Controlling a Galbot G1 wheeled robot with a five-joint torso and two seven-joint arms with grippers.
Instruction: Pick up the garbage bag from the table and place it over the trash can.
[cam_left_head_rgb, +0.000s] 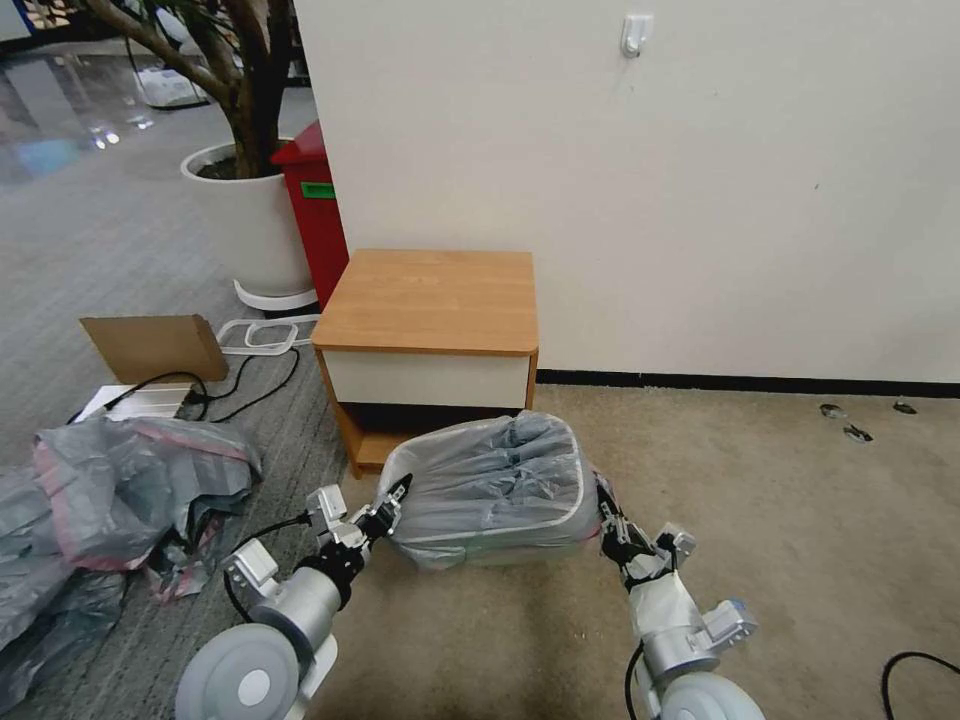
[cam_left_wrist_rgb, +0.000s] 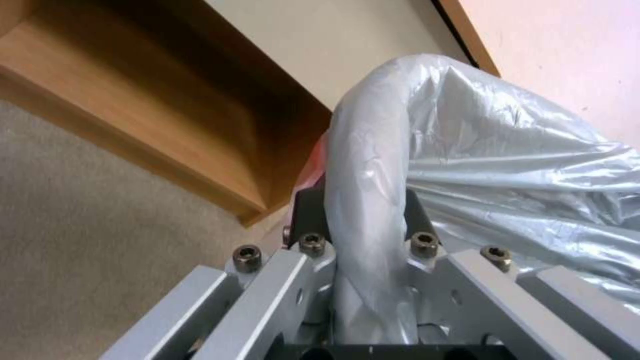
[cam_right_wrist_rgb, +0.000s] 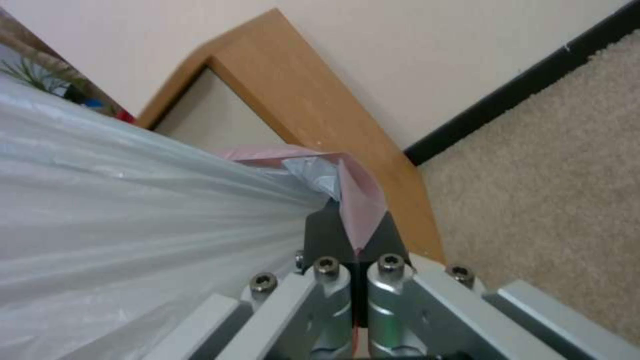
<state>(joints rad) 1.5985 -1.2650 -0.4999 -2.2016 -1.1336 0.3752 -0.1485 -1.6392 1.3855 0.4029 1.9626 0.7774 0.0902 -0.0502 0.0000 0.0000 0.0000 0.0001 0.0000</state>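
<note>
We see the garbage bag (cam_left_head_rgb: 490, 480) stretched over the top of the trash can (cam_left_head_rgb: 500, 553), which stands on the beige carpet (cam_left_head_rgb: 780, 530) just in front of the table (cam_left_head_rgb: 430, 300). The grey film covers the can's mouth and drapes down its sides, with only a strip of the can's light body showing under the bag's lower edge.

Our left gripper (cam_left_head_rgb: 398, 494) is at the can's left corner. In the left wrist view its fingers (cam_left_wrist_rgb: 308, 210) are closed, with the bag-covered rim (cam_left_wrist_rgb: 367, 165) of the can running between them.

Our right gripper (cam_left_head_rgb: 606, 508) is at the can's right side. In the right wrist view its black fingers (cam_right_wrist_rgb: 327, 235) are pressed together on a fold of the bag's pink hem (cam_right_wrist_rgb: 360, 200), and the grey film is drawn taut from that pinch.

On the floor to the left lies a heap of grey and pink bags (cam_left_head_rgb: 110, 480), well apart from the can. Behind it are a piece of cardboard (cam_left_head_rgb: 155, 345), a white plant pot (cam_left_head_rgb: 250, 230) and a red cabinet (cam_left_head_rgb: 315, 210)
</note>
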